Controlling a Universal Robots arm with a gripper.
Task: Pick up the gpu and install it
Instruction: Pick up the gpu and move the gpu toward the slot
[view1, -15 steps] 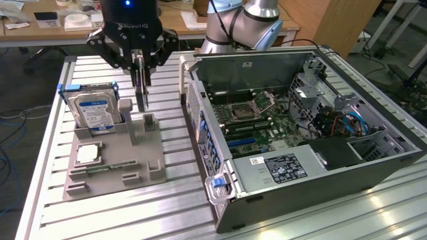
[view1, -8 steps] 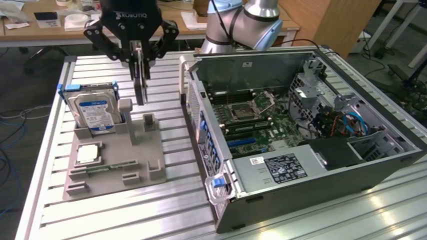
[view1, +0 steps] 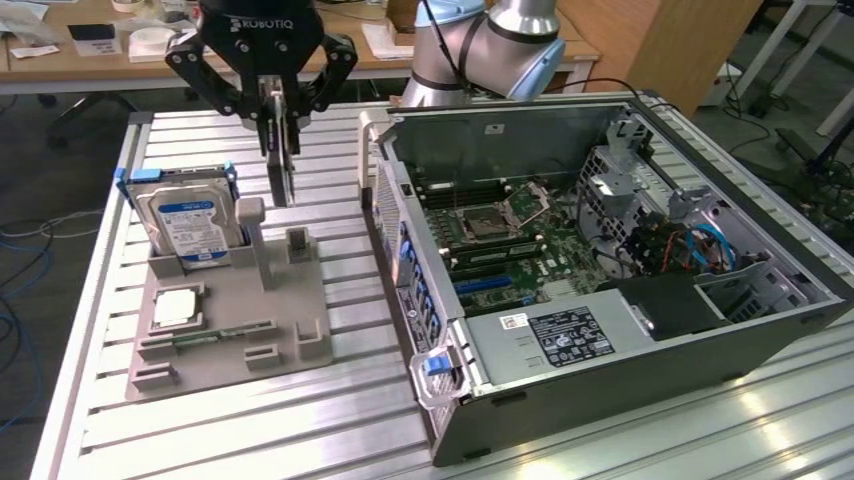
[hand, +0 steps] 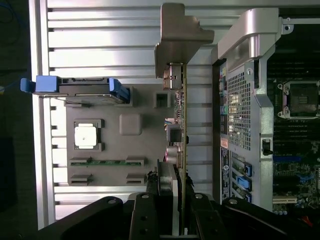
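A: Starting at the gripper (view1: 276, 118): holding anything?

B: Yes. Clenched on the gpu (view1: 280, 178), pinching the thin dark card from both sides near its upper end, black fingers (view1: 324, 70) angled in on either flank. Hangs upright and edge-on below the grip.

A: Touching anything underneath?

B: Looks lifted clear. Hovers over the grey fixture (view1: 300, 330), above the side nearest the computer case (view1: 641, 375), just over an upright slotted post (view1: 296, 245). From the wrist view, seen as one slim line with a metal bracket (hand: 181, 35) at the end away from the gripper.

A: And elsewhere on the fixture?

B: Toward the exterior view's left, near the card, a hard drive (view1: 187, 225) standing upright in its slot, silver with a blue label and blue rails on both sides. Nearer the camera, a square processor chip (view1: 176, 308) lying flat in a pocket, then a small green memory stick (view1: 200, 343) in a groove.

A: And the case?

B: On the exterior view's right of the fixture, just beside it, lying on its side with the panel off. Inside, a motherboard (view1: 534, 260) with a bare processor socket (view1: 497, 215) and a power supply (view1: 561, 335) with a black label. Gpu not yet in there, held outside above the fixture.

A: Underneath it all?

B: A slatted aluminium table (view1: 240, 440). Behind, the grey arm (view1: 494, 40).
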